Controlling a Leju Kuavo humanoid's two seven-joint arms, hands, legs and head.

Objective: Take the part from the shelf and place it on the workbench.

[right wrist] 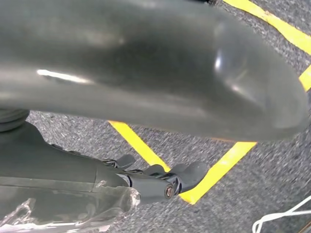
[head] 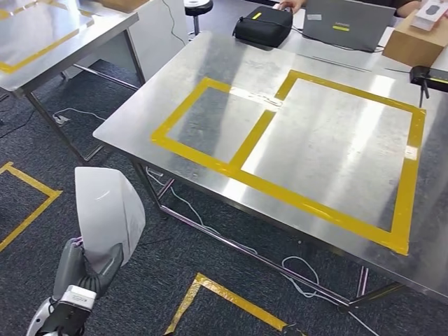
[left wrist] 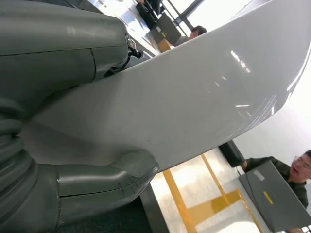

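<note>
The part (head: 108,210) is a white, curved, shell-like panel at the lower left of the head view. My left hand (head: 85,269) grips it from below, over the carpet and short of the workbench (head: 327,140). The workbench is a steel table marked with two yellow tape rectangles (head: 232,168). In the left wrist view the white part (left wrist: 190,97) runs across the picture, clamped between my thumb (left wrist: 106,182) and the fingers (left wrist: 73,53). In the right wrist view my right hand (right wrist: 146,73) hangs over the floor, its fingers (right wrist: 165,182) apart and holding nothing.
A second steel table (head: 52,35) stands at the upper left. On the far side of the workbench lie a black bag (head: 262,26), a laptop (head: 346,21), a cardboard box (head: 414,42) and a black device (head: 428,77). White cables (head: 301,269) trail under it. A person (left wrist: 297,170) sits behind the laptop.
</note>
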